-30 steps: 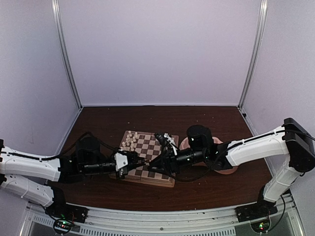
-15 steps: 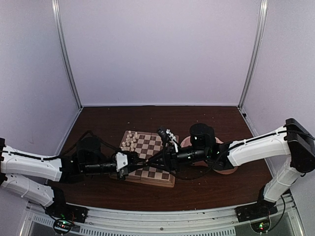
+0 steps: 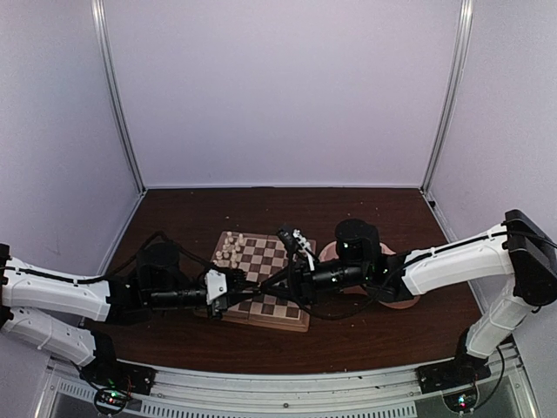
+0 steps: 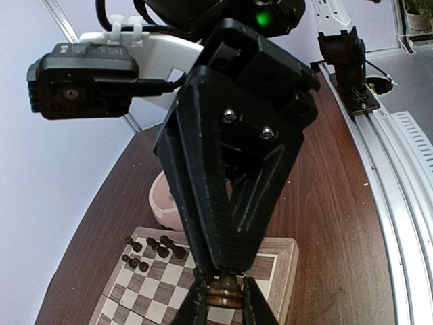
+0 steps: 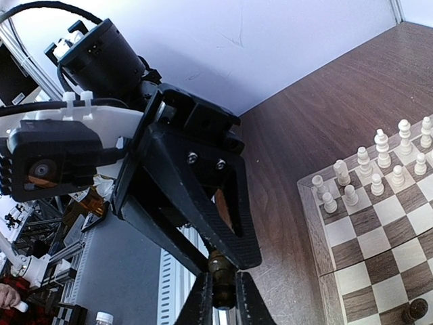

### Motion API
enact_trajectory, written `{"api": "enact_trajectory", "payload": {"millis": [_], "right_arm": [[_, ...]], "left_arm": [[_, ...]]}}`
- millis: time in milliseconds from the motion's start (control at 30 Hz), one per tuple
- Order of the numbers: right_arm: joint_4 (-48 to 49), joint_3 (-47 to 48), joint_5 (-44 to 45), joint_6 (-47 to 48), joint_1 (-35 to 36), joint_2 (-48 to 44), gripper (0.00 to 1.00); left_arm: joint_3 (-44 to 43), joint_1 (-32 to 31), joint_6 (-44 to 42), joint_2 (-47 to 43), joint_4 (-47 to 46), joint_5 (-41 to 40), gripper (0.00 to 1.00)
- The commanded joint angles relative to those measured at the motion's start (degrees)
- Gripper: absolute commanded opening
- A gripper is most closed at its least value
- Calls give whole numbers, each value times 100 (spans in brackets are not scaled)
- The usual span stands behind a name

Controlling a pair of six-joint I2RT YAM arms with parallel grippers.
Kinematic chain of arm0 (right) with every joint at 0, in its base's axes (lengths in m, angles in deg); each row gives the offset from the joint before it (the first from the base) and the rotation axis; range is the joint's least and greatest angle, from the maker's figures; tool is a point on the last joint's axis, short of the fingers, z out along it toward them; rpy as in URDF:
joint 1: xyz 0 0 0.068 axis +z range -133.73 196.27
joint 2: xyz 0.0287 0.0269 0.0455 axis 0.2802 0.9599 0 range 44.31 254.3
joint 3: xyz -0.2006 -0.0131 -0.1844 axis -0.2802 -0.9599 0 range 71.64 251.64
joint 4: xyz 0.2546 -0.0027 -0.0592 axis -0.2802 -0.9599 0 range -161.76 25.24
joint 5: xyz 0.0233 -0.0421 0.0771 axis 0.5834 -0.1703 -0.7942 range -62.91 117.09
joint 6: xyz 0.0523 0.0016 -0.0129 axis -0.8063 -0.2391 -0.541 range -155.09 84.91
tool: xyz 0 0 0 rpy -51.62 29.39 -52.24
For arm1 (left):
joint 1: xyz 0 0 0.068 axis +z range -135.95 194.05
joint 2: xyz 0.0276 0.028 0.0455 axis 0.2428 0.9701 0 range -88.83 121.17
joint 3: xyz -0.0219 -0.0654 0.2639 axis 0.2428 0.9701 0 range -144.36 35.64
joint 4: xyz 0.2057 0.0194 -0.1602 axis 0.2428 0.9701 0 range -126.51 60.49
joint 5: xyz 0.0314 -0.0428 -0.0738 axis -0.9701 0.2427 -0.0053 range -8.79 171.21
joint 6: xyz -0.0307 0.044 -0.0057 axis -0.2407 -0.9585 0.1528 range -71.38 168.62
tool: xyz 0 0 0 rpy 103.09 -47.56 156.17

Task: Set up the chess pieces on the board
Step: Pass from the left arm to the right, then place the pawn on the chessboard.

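The board (image 3: pixel 280 323) lies mid-table, with a cluster of cream chess pieces (image 3: pixel 231 250) at its far left corner. My two grippers meet tip to tip over the board's near left part. My left gripper (image 3: pixel 249 292) is shut on the base of a dark brown piece (image 4: pixel 224 295). My right gripper (image 3: pixel 266 288) grips the same piece (image 5: pixel 222 281) from the other end. Several dark pieces (image 4: pixel 152 249) stand on the board's right side. The cream pieces (image 5: pixel 379 169) also show in the right wrist view, with one lone dark piece (image 5: pixel 414 310) nearer.
A pink double bowl (image 3: pixel 406 300) sits right of the board, partly under my right arm, and shows in the left wrist view (image 4: pixel 164 203). Dark wooden table all round. A metal rail (image 3: pixel 287 387) runs along the near edge.
My right gripper drew back slightly to the right and my left gripper followed it. Both have stayed tip to tip on the dark piece for the last half second.
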Motion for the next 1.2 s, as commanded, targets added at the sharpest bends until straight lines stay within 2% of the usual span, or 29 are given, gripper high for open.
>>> {"api": "enact_trajectory", "payload": {"millis": [0, 133, 267, 367, 567, 733, 1000, 1100, 1167], "right_arm": [[-254, 65, 220, 104, -36, -165, 6], [-710, 161, 483, 261, -100, -266, 3], [-2240, 688, 999, 729, -204, -290, 3], [-3868, 1544, 1333, 1241, -221, -22, 0], [-5577, 2777, 2238, 1571, -221, 570, 0], [-6735, 3894, 3045, 1664, -226, 1012, 1], [-8286, 5641, 3657, 1780, -217, 2336, 2], [-8686, 6180, 3860, 1754, -220, 2797, 3], [-9000, 6584, 4152, 1724, -221, 3091, 4]], "left_arm": [[-57, -24, 109, 16, -344, -163, 23], [3, -24, 199, 8, -505, -364, 41], [54, -21, 384, -12, -659, -631, 53], [83, -16, 526, -36, -744, -777, 55], [88, 33, 781, -105, -677, -1500, 60], [-107, 120, 1491, -219, -290, -2460, 73], [-171, 245, 2757, -281, 46, -4191, 97], [-292, 371, 3265, -362, 535, -4406, 98], [-517, 538, 3799, -387, 1212, -4341, 98]]}}
